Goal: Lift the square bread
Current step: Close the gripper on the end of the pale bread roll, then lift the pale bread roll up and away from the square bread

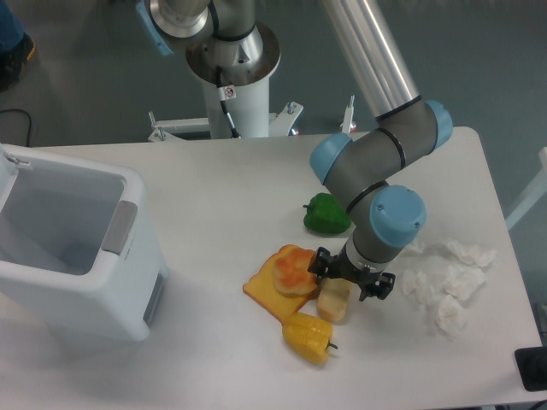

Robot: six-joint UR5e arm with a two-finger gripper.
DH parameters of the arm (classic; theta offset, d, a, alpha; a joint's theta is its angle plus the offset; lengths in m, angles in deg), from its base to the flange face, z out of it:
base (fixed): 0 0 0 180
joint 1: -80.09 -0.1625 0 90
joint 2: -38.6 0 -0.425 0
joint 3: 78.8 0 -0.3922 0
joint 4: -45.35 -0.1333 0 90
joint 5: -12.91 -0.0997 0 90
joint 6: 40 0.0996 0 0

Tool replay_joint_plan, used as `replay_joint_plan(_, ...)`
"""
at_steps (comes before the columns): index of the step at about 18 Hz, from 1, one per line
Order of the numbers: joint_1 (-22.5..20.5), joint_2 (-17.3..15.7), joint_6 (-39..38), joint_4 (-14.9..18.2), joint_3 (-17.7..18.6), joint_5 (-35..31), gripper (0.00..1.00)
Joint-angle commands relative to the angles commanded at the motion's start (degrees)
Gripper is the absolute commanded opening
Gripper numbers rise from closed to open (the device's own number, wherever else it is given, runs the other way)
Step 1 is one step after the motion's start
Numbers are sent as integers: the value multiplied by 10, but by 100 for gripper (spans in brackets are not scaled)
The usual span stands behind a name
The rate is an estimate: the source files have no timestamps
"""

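One gripper (340, 289) poised directly over square bread (334, 301) | fingers straddle its top, not gripping yet | yellow pepper (308, 337) just beside

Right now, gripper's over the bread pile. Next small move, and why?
Probably close the jaws on the square bread, then lift straight up. The gripper sits directly over its top end, low against it, so it looks aligned. The yellow pepper and toast slice crowd it, so avoid any sideways motion. The jaws are open and do not grip yet.

Two peppers (326, 214), three breads (334, 300)
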Motion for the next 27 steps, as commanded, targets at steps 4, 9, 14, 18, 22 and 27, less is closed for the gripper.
replay_joint_plan(4,0,4,0,-2,-1,0,78)
replay_joint_plan(9,-1,4,1,-13,0,-1,51)
replay_joint_plan(14,-3,-1,2,-14,-2,0,33)
replay_joint_plan(18,-6,-13,3,-15,-13,1,33)
replay_joint_plan(22,-15,-23,5,-22,-51,4,37)
replay_joint_plan(27,-17,-24,81,-25,-87,1,18)
